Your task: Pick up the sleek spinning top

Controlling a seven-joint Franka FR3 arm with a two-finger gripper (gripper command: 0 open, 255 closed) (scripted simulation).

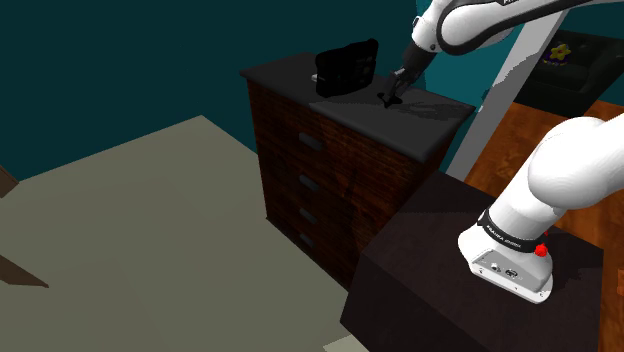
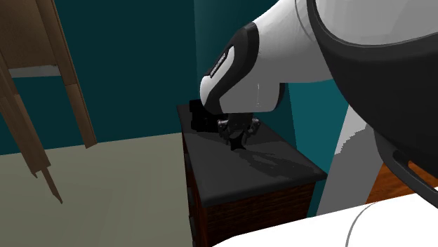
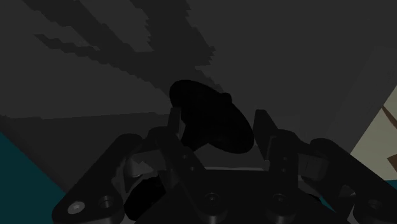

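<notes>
Gripper (image 3: 218, 121) down at the top of a dresser (image 1: 330, 170), arm reaching over from the stand (image 1: 430, 260). Fingers (image 3: 175, 122) partly closed, one on each side of the spinning top (image 3: 210, 118), each against the rim of its disc. All of it is black on black, so the contact reads as a clasp but not crisply.

Spinning top: black, a broad flat disc with a small nub at one end, tilted between the fingers. It sits over the dresser's dark grey top surface (image 1: 420, 130), towards the middle.

Dresser: reddish-brown wood front, a column of drawers with grey handles, against a teal wall (image 1: 120, 70). A black boxy object (image 1: 347, 66) stands further back on the same surface, near the gripper but apart from it; what it is I cannot tell.

Shadows of the arm fall in bands across the grey surface. Pale beige floor (image 1: 150, 230) beside the dresser.
</notes>
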